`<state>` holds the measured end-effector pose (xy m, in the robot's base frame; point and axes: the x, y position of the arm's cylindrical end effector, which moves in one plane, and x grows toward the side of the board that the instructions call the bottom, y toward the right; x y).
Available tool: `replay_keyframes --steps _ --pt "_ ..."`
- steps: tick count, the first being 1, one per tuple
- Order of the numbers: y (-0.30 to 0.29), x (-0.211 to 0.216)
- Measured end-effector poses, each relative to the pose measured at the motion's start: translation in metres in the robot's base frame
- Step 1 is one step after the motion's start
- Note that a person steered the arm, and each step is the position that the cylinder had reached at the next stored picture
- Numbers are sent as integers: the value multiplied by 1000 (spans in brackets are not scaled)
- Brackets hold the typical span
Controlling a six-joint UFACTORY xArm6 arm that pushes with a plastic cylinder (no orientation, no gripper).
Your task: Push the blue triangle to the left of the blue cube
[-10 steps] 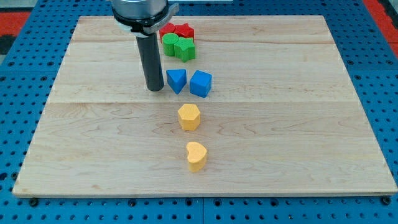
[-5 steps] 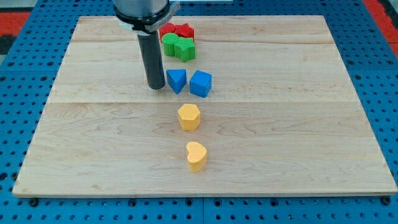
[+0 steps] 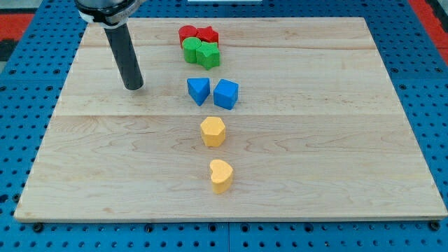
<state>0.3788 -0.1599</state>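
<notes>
My tip (image 3: 134,87) has moved left, away from the blue triangle (image 3: 199,91).

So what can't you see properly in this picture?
- Arm above my tip: cut off by the view's top edge.
- Red blocks: lower parts hidden by the green blocks in front; one looks star-shaped, the other's shape is unclear.
- Green blocks: pressed together, shapes hard to tell.
- Blue triangle and blue cube: touching or not, unclear.
</notes>
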Motion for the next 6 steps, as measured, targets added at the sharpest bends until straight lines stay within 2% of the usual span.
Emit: replay_keyframes --steps 2,4,6 --pt "0 16" --pt "-16 6" --pt "-9 -96"
